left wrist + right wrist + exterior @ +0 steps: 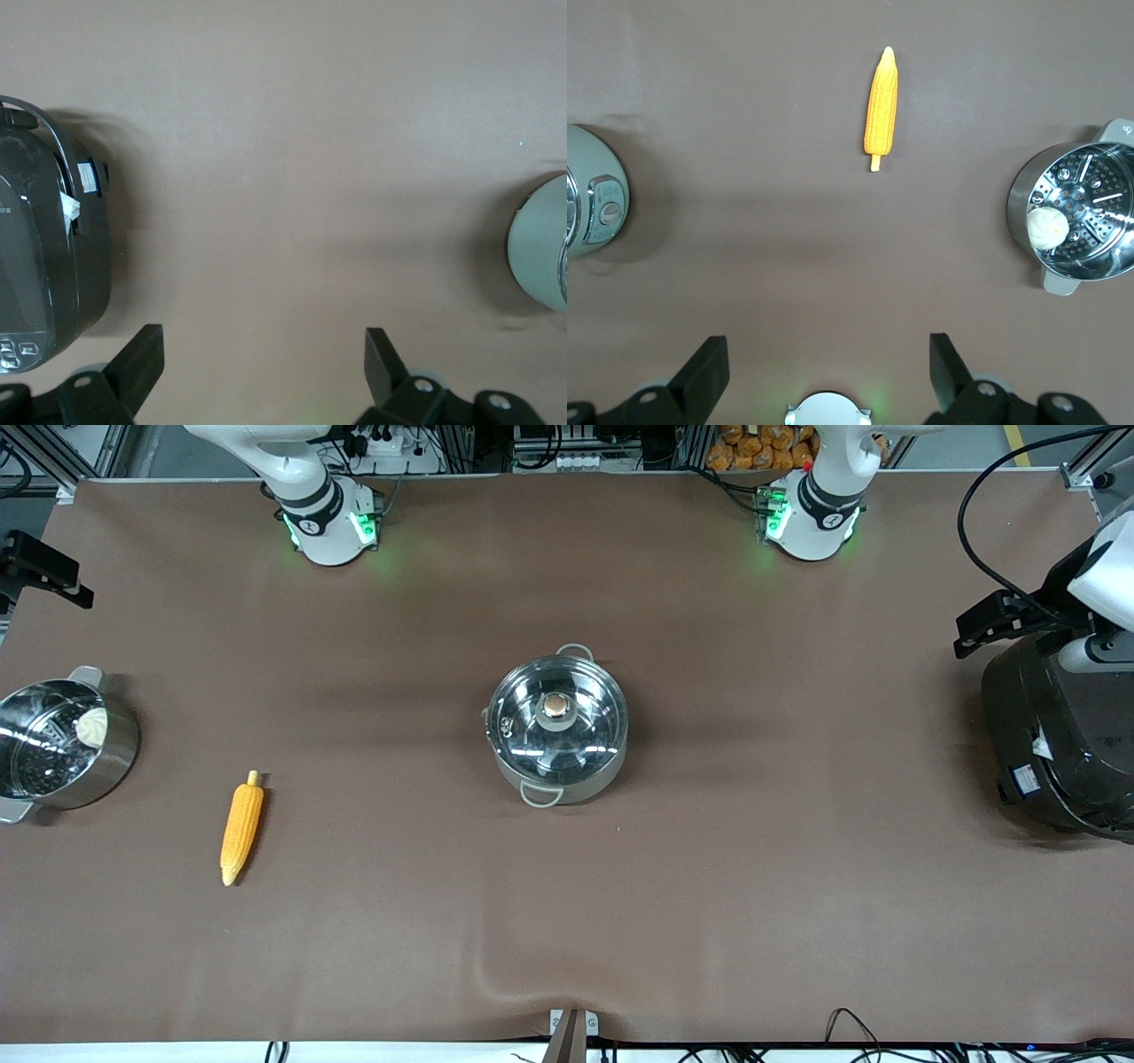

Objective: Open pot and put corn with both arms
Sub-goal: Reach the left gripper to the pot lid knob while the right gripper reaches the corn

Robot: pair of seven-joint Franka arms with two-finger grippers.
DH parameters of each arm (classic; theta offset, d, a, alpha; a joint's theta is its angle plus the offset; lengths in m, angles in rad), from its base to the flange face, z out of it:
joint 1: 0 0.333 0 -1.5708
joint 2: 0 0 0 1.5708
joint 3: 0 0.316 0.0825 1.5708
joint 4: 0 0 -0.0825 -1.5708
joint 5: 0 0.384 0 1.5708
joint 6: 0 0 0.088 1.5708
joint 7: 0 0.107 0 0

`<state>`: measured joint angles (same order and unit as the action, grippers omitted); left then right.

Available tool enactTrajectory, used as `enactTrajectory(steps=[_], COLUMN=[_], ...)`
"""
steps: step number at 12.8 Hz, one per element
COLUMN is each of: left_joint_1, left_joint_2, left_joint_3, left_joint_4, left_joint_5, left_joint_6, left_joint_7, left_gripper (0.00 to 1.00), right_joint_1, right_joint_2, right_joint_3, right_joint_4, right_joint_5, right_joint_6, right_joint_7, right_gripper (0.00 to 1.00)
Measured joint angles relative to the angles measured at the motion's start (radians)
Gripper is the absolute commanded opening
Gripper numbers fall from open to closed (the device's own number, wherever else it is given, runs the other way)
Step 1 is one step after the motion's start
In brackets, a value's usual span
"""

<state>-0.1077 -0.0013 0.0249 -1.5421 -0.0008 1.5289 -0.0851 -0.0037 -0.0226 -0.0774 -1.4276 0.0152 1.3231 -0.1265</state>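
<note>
The steel pot [558, 731] stands mid-table with its glass lid [585, 735] on and the metal knob [555, 706] on top. Its edge shows in the left wrist view [542, 252] and in the right wrist view [589, 204]. The corn [241, 828] lies on the cloth toward the right arm's end, nearer the front camera than the pot; it also shows in the right wrist view [882, 111]. My left gripper [263, 350] is open and empty, high over bare cloth between pot and rice cooker. My right gripper [829, 354] is open and empty, high over cloth by its base. Both hands show in the front view.
A steamer pot [53, 748] with a white bun [91, 727] stands at the right arm's end, also seen in the right wrist view [1085, 217]. A black rice cooker [1054, 735] stands at the left arm's end [44, 257]. Brown cloth covers the table [709, 868].
</note>
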Motion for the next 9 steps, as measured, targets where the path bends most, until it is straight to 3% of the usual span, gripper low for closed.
enactTrajectory(steps=[7,9], left_joint_1=[-0.020,-0.031], left_joint_2=[0.007,0.026], left_joint_3=[-0.005,-0.049], left_joint_4=[0.000,-0.002], left_joint_5=[0.000,0.000], left_joint_6=[-0.002,-0.002], left_joint_7=[-0.011,-0.111], left_gripper=[1.00,1.00], right_joint_1=[-0.001,-0.001], right_joint_2=[-0.001,-0.001], right_joint_3=[-0.001,-0.002], right_joint_4=[0.000,-0.010], right_joint_5=[0.000,0.000], right_joint_6=[0.005,0.030], right_joint_7=[0.000,0.000], right_gripper=[1.00,1.00])
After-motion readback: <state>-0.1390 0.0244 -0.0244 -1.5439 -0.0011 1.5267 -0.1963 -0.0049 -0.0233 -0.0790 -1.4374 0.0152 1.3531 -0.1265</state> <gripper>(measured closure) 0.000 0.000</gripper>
